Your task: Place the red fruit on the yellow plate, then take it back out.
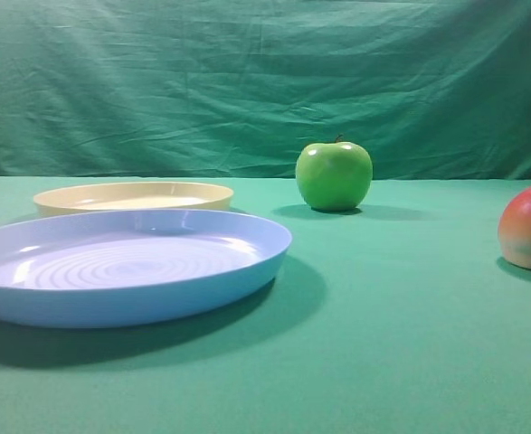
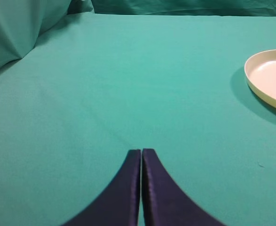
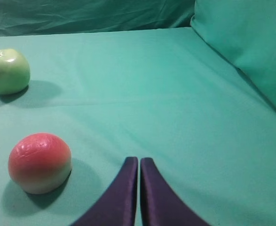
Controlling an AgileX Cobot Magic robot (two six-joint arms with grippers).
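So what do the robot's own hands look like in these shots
Only the fingers show, in the wrist views. The left hand has two dark navy fingers, smooth and matte, flaring wide at the base and curving to narrow tips. The right hand matches, slightly more purple. No cables or markings are visible.

Green apple (image 1: 334, 175) beyond light-blue plate (image 1: 120, 267) on green cloth (image 1: 401, 344).

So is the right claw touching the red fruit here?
Apart. The right wrist view shows the shut right claw with bare green cloth between it and the red fruit, which sits to its left.
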